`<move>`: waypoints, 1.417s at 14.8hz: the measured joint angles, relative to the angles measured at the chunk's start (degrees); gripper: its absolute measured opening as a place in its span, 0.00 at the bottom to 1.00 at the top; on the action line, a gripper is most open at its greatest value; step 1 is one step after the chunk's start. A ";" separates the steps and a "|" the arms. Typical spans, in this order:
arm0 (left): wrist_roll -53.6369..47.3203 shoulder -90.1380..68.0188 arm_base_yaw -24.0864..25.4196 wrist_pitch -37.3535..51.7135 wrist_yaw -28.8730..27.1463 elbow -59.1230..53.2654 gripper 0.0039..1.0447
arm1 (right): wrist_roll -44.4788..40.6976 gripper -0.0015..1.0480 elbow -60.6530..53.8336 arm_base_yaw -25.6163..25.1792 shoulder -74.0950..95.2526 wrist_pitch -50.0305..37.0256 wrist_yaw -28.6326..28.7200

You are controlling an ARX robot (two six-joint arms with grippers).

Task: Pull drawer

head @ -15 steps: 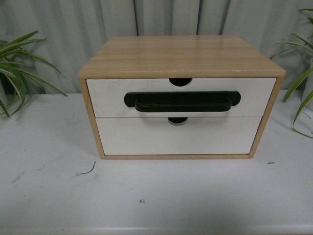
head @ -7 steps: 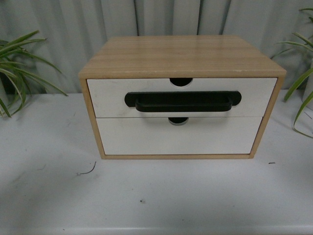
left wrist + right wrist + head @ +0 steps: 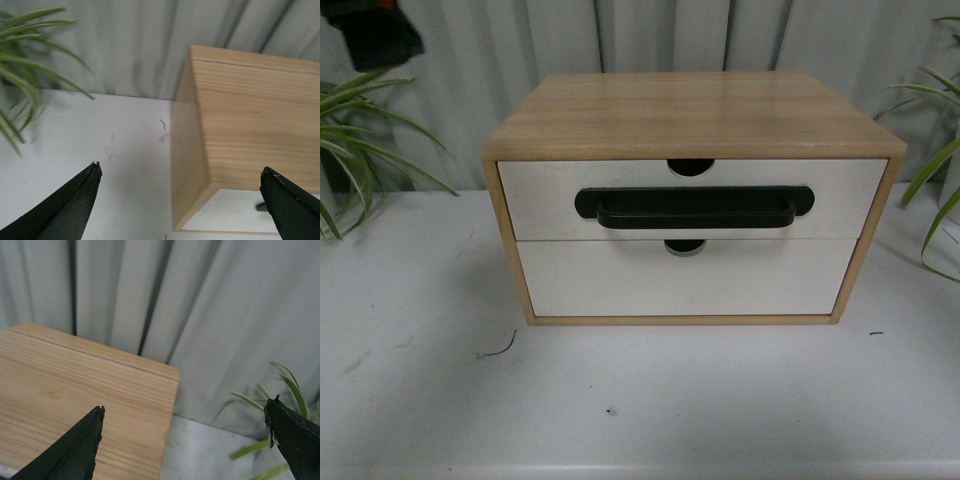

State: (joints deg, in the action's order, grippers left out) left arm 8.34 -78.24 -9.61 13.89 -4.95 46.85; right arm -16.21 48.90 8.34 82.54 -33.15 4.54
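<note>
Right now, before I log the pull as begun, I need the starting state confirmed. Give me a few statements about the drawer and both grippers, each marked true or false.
1. The drawer with the black bar handle is shut. True.
2. The left gripper is clamped on that handle. False: its jaws stand wide apart on nothing, by a corner of the wooden cabinet, away from the handle.
3. The handled drawer sits below the plain drawer front. False: it sits above it.
4. The right gripper is open and holds nothing. True.
</note>
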 joint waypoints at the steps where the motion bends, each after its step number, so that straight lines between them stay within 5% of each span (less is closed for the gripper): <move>1: -3.04 -1.62 -1.70 -1.46 3.28 1.84 0.94 | -4.11 0.94 1.05 0.83 0.98 0.76 2.78; 3: -12.24 -3.91 -4.70 -5.60 11.17 5.16 0.94 | -15.06 0.94 2.36 1.79 3.34 4.52 9.38; 5: -29.53 -7.48 -7.23 -18.36 20.48 14.19 0.94 | -34.91 0.94 5.68 0.98 6.05 12.92 17.40; 9: -52.89 -15.19 -10.19 -43.82 24.96 28.13 0.94 | -68.24 0.94 9.79 -0.52 9.01 31.08 23.93; 11: -57.99 -19.26 -12.50 -46.97 24.11 32.20 0.94 | -77.72 0.94 10.78 0.02 10.43 38.47 24.65; 21: -57.77 -29.57 -15.65 -40.92 21.27 34.80 0.94 | -74.75 0.94 15.67 2.49 17.16 45.94 21.46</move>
State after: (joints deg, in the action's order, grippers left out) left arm -49.43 -107.81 -25.26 -27.03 16.32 81.65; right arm -90.96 64.58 10.83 99.70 12.80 26.00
